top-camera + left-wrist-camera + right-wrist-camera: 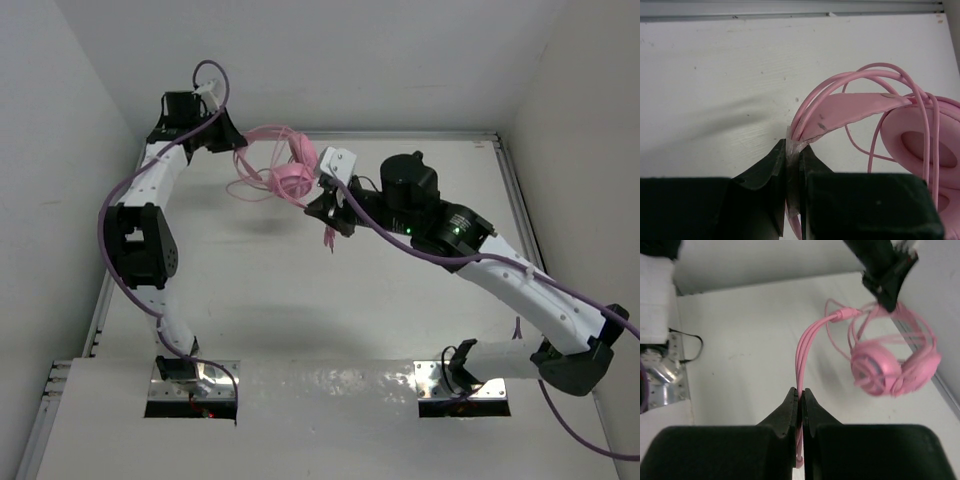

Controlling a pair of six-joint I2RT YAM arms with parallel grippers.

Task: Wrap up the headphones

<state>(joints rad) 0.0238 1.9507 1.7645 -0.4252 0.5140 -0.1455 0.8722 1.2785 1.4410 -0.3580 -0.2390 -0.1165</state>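
White tabletop [300, 310] boxed in by plain white walls [330, 60], and I can't make out anything else lying on it. At the upper left of the overhead view, the left gripper [222, 138] is pinched fully closed. Its wrist view shows the fingertips [772, 162] clamped on the end of the thin pink headband [855, 107] plus a few turns of cable [802, 350].

The pink over-ear headphones with round padded earcups [290, 178] hang in the air at upper middle, off the table and strung between the two arms. The cable is looped loosely over the band. Just right of them, the right gripper [330, 212] is squeezed closed on a bundle of cable strands, with a short tail dangling below.

My take: this looks like mid-wrap. I'd hold the left side dead steady as the anchor. Then let the right one carry the cable round the band with light tension so the slack loops snug up. Pull too hard and the band could slip out of the left pinch.
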